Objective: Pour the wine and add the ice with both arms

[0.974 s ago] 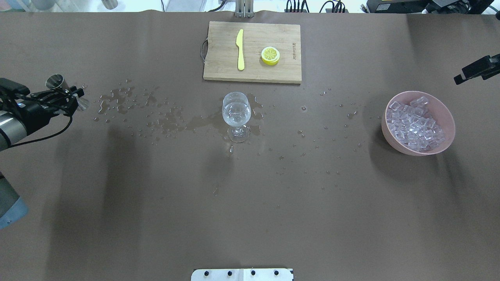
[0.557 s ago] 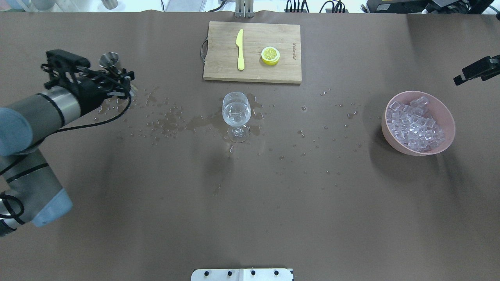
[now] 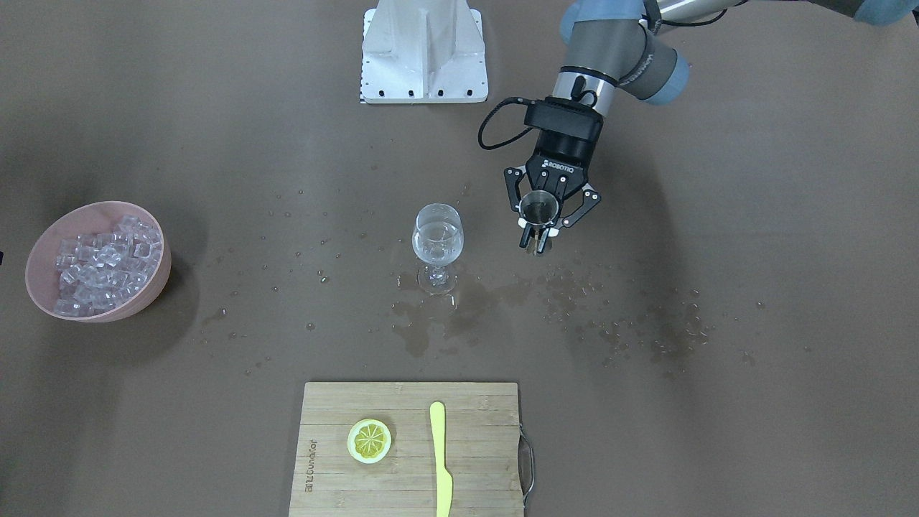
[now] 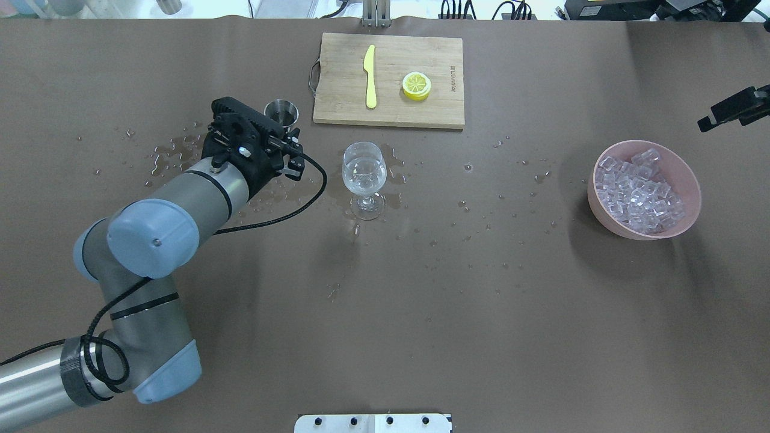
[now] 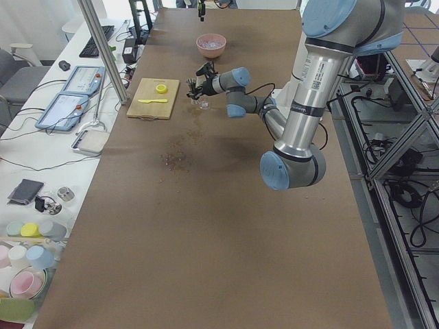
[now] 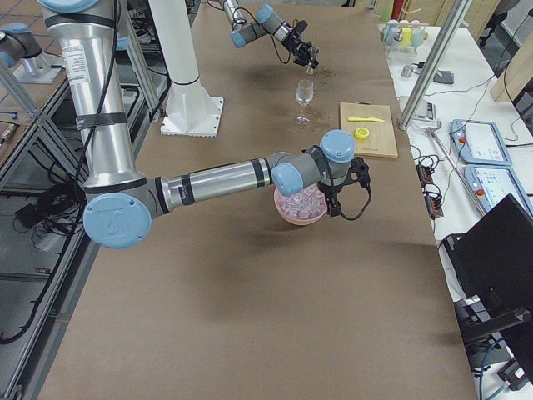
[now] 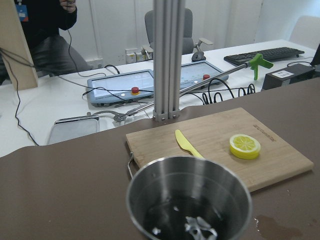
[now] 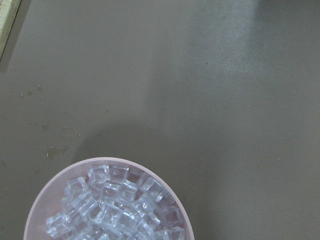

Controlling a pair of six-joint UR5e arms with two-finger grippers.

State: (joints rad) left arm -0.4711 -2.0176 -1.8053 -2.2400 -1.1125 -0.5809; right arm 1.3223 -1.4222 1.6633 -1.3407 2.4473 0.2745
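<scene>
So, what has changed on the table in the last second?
The left gripper, still shut on the steel cup, swung in from the far left to near the wine glass, carrying the cup with it. The wine glass, the pink bowl of ice and the cutting board stayed put.

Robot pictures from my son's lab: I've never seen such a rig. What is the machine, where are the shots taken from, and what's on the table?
It is a robot with two jointed arms at a brown table. Two shots look down from above, two look along the table from its ends, and two come from cameras on the wrists. The left claw grips a small metal cup near a wine glass holding a little clear liquid. A pink bowl of ice cubes sits by the right arm. A wooden board carries a lemon slice and a yellow knife.
</scene>
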